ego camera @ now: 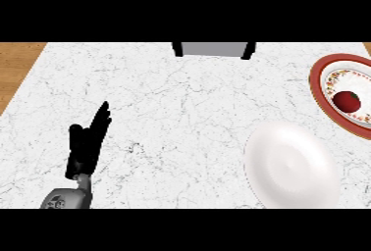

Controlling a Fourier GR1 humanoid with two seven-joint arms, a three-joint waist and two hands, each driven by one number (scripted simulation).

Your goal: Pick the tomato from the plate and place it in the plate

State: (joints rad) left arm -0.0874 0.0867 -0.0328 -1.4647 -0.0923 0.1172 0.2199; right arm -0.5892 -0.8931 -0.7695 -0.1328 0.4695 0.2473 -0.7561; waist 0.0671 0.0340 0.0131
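The tomato [347, 101] sits on the red-rimmed plate [319, 93] at two o'clock; the white plate [291, 165] waits nearer. Left robot hand [88, 143] rests wide, holding nothing.

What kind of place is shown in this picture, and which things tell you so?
Most likely a kitchen or dining counter. The top is white marble with wood floor beyond it, and it carries tableware: a red-rimmed patterned plate holding a tomato, and a plain white plate. The left robot hand rests open.
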